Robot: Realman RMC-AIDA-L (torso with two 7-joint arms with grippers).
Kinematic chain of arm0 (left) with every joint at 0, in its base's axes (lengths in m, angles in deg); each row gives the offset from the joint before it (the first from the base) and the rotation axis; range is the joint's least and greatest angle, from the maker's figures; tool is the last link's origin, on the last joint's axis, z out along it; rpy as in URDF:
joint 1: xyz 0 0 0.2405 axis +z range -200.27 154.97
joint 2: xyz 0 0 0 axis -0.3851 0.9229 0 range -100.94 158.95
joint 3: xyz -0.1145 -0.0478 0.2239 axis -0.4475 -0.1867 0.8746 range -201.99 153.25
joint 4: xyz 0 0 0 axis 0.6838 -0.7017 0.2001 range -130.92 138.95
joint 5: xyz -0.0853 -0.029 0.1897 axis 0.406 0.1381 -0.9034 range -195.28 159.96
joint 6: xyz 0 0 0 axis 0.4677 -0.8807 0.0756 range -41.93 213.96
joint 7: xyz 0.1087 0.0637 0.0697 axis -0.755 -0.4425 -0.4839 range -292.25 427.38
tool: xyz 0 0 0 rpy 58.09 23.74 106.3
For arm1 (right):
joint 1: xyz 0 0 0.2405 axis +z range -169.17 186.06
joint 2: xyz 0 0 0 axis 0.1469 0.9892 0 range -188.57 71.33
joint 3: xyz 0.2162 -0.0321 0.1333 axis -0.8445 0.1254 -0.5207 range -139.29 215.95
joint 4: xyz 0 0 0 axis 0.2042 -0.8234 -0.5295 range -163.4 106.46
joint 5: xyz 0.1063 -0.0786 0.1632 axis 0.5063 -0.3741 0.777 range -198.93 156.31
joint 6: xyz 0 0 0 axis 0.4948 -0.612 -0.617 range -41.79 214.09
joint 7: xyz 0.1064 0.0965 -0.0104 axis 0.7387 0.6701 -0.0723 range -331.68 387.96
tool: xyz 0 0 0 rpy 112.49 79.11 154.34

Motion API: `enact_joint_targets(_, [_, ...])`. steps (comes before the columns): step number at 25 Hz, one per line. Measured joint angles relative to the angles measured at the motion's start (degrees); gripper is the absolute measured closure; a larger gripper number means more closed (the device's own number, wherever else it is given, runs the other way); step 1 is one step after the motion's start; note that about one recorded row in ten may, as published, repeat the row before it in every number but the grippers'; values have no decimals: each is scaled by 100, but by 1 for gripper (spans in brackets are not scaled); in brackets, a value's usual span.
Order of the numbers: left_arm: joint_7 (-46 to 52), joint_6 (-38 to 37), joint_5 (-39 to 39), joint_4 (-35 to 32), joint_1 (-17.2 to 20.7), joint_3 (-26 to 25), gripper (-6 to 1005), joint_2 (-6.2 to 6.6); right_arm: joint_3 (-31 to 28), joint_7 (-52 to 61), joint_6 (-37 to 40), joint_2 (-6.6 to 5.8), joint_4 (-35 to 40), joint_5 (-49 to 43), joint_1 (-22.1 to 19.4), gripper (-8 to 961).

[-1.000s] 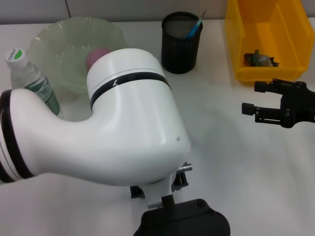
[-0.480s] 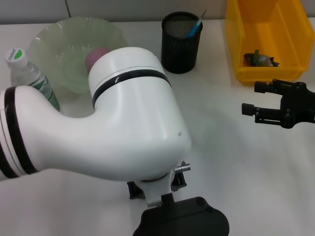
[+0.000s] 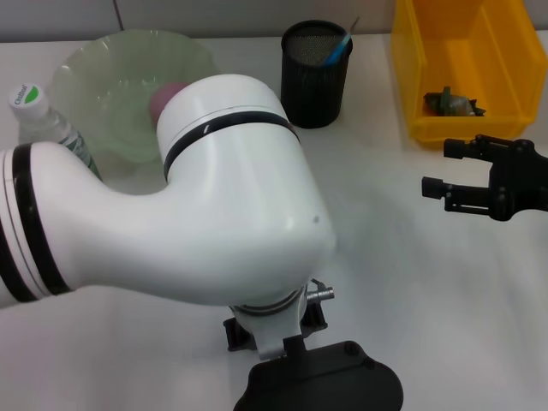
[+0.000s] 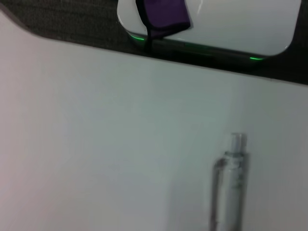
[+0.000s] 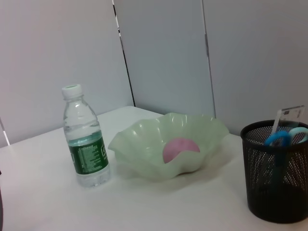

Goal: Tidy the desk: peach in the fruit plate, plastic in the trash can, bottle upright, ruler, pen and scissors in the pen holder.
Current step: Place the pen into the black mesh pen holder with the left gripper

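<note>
left claw [image 3: 276, 330] low over pen [image 4: 230, 185]; right claw [image 3: 445, 171] spread, idle.

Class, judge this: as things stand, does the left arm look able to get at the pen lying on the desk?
Probably yes: the pen lies alone on bare desk right under the left wrist camera, with nothing beside it.

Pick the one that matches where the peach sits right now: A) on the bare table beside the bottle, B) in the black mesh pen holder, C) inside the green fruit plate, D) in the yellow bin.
C: the pink peach rests in the hollow of the green fruit plate, apart from the upright bottle and the pen holder.
</note>
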Motion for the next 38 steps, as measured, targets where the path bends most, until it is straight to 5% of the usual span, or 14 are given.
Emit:
enact_joint_targets(10, [37, -192, 416, -44, -62, -595, 856, 1, 0, 189, 208, 0, 327, 1, -14, 176])
enact_joint_targets(16, [110, -477, 1186, 218, -47, -2081, 850, 2, -24, 229, 346, -15, 511, 5, -163, 176])
enact_joint_targets(18, [110, -477, 1186, 218, -47, -2081, 848, 2, -37, 225, 355, -24, 526, 5, -198, 176])
enact_joint_targets(19, [110, -578, 1479, 362, 60, -2798, 847, 8, -45, 215, 365, -35, 566, 6, -274, 176])
enact_joint_targets(24, [72, -592, 1752, 419, 297, -3573, 843, 17, -235, 215, 370, -27, 710, 59, -459, 176])
enact_joint_targets(26, [101, -632, 2284, 479, 565, -4473, 841, 34, -535, 204, 450, -20, 755, 73, -549, 176])
enact_joint_targets(28, [101, -632, 2284, 479, 565, -4473, 839, 34, -610, 196, 512, -27, 747, 73, -567, 176])
enact_joint_targets(29, [152, -746, 2692, 663, 664, -5004, 838, 51, -732, 190, 613, -39, 731, 71, -606, 176])
enact_joint_targets(38, [122, -1014, 4211, 1612, 971, -6111, 829, 55, -1168, 191, 1052, -65, 639, 56, -733, 177])
